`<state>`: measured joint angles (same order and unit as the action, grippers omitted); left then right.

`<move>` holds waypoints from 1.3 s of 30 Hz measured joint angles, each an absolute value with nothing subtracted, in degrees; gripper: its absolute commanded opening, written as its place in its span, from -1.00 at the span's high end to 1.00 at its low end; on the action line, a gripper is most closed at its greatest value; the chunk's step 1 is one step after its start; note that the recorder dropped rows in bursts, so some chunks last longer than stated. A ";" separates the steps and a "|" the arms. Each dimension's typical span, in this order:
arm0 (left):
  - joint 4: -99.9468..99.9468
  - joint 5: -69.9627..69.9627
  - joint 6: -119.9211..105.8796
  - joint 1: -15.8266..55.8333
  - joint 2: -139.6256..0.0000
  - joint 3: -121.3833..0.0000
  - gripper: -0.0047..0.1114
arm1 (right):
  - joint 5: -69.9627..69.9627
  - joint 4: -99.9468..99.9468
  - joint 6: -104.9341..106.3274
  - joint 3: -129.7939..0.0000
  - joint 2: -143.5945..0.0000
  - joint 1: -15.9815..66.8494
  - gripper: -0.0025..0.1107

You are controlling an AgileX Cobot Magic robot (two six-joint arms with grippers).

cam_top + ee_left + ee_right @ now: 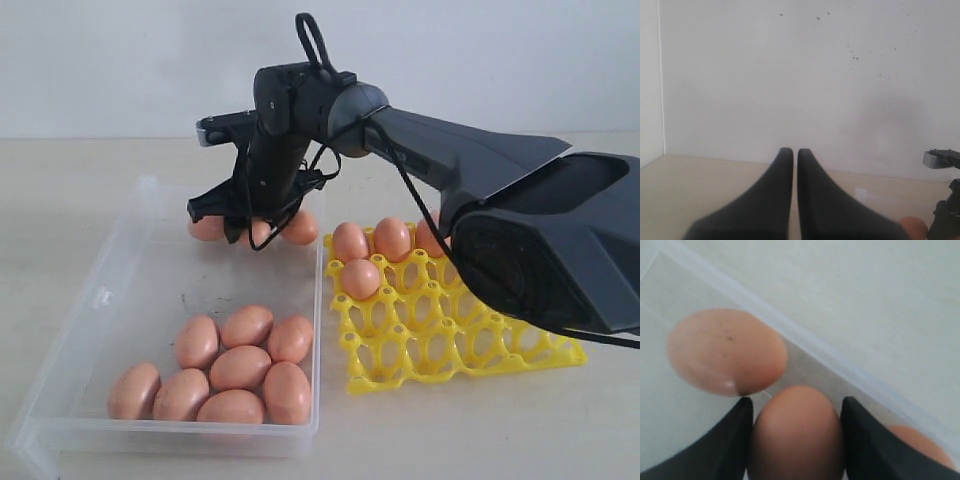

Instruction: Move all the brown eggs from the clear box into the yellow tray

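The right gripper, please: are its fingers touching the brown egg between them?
Yes. In the right wrist view the brown egg fills the space between the right gripper's fingers with no clear gap.

clear box (165,275), shallow and transparent, lies just left of the yellow tray (450,345), long sides nearly touching. eight brown eggs (240,367) lie bunched on their sides at its near end. three more line the far wall, the middle egg (795,435) close between its neighbours. four stand in tray cups: three along the far row, one in the next row's left-end cup.
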<state>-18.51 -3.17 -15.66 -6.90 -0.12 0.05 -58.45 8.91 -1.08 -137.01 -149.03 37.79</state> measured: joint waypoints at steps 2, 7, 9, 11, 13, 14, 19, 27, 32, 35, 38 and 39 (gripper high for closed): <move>-18.51 -3.17 -15.66 -6.90 -0.12 0.05 0.85 | -58.57 8.42 0.00 -137.01 -147.68 37.79 0.96; -18.51 -3.17 -15.66 -6.90 -0.12 0.05 0.85 | -58.57 8.14 1.90 -137.01 -143.41 38.39 0.96; -18.51 -3.17 -15.66 -6.90 -0.12 0.05 0.85 | -58.09 8.15 2.28 -137.01 -141.98 39.14 0.96; -18.51 -3.17 -15.66 -6.90 -0.12 0.05 0.85 | -57.71 7.32 2.11 -137.01 -140.98 40.01 0.96; -18.51 -3.17 -15.66 -6.90 -0.12 0.05 0.85 | -57.56 5.39 0.83 -137.01 -140.11 40.91 0.96; -18.51 -3.17 -15.66 -6.90 -0.12 0.05 0.85 | -57.56 4.10 0.00 -137.01 -139.79 41.42 0.96; -18.51 -3.17 -15.66 -6.90 -0.12 0.05 0.85 | -57.56 -1.08 -2.66 -137.01 -138.24 43.85 0.96; -18.51 -3.17 -15.66 -6.90 -0.12 0.05 0.85 | -57.46 -3.05 -3.38 -137.01 -136.67 47.46 0.96; -18.51 -3.17 -15.66 -6.90 -0.12 0.05 0.85 | -61.23 -8.38 -2.02 -137.01 -134.81 49.92 0.96; -18.51 -3.17 -15.66 -6.90 -0.12 0.05 0.85 | -67.23 -18.62 -3.44 -137.01 -133.15 50.96 0.96; -18.51 -3.17 -15.66 -6.90 -0.12 0.05 0.85 | -69.65 -21.64 -1.80 -135.60 -128.92 50.85 0.96; -18.51 -3.17 -15.66 -6.90 -0.12 0.05 0.85 | -69.65 -20.31 -1.20 -134.91 -127.91 50.85 0.96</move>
